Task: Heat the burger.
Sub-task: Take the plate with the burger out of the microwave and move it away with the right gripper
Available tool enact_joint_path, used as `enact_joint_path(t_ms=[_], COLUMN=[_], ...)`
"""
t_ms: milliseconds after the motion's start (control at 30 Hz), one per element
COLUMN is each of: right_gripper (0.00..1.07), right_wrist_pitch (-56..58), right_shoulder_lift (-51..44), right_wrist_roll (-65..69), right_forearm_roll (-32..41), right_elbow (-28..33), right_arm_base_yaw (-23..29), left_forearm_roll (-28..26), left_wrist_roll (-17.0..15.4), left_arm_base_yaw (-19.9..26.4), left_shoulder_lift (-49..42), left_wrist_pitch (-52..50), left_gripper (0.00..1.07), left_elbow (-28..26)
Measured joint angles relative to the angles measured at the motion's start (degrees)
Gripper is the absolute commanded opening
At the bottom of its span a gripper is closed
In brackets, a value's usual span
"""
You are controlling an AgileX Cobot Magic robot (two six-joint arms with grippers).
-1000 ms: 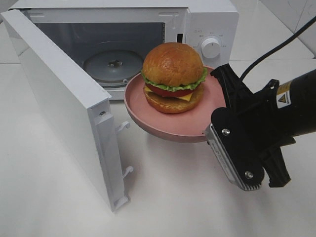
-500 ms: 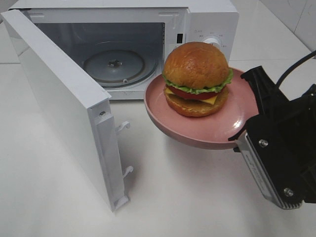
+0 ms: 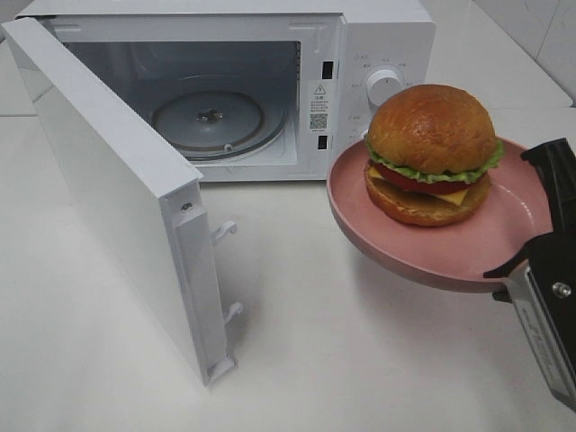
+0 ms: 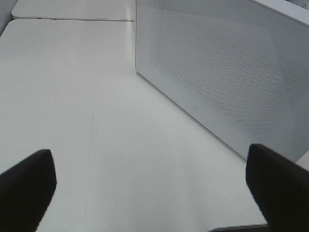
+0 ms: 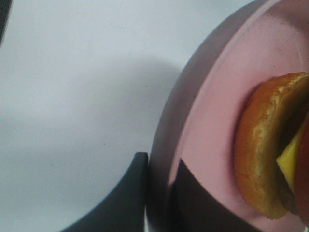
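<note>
The burger (image 3: pixel 432 144), with a domed golden-brown bun, lettuce, tomato and cheese, sits on a pink plate (image 3: pixel 450 247). My right gripper (image 3: pixel 533 236) is shut on the plate's near right rim and holds it above the table, in front of the white microwave's (image 3: pixel 387 36) control panel. The right wrist view shows the fingers clamped on the plate rim (image 5: pixel 212 111) with the burger (image 5: pixel 260 145) beside them. The microwave door (image 3: pixel 99 180) stands wide open and the glass turntable (image 3: pixel 209 117) is bare. My left gripper (image 4: pixel 149 159) is open and empty above the table beside the door's outer face (image 4: pixel 217 72).
The open door juts forward on the left of the exterior view, with its latch hooks (image 3: pixel 225 229) facing the middle. The timer knob (image 3: pixel 384 85) is just behind the plate. The white tabletop (image 3: pixel 315 360) lies in front.
My right gripper has carried the plate and burger to the right, from in front of the microwave opening to in front of the control panel. The door has not moved.
</note>
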Motion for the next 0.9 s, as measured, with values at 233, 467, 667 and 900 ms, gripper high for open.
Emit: enact_joint_path(t_ms=[233,467,667,900], right_gripper=[0.00,0.00,0.00,0.00], right_wrist_pitch=[4.53,10.37,13.12,15.93], right_shoulder_lift=[-2.75,-4.01,-4.01,-4.01], right_wrist_roll=[7.68,21.72,33.06,47.21], right_forearm_roll=[-5.21,-11.23,-15.30,-20.40], right_elbow=[0.29,0.34,0.34,0.34], right_arm_base_yaw=[0.00,0.00,0.00,0.00], left_forearm_roll=[0.00,0.00,0.00,0.00], left_wrist_roll=[0.00,0.00,0.00,0.00], left_arm_base_yaw=[0.00,0.00,0.00,0.00], left_shoulder_lift=[0.00,0.00,0.00,0.00], left_wrist_pitch=[0.00,0.00,0.00,0.00], left_gripper=[1.00,1.00,1.00,1.00], left_elbow=[0.00,0.00,0.00,0.00])
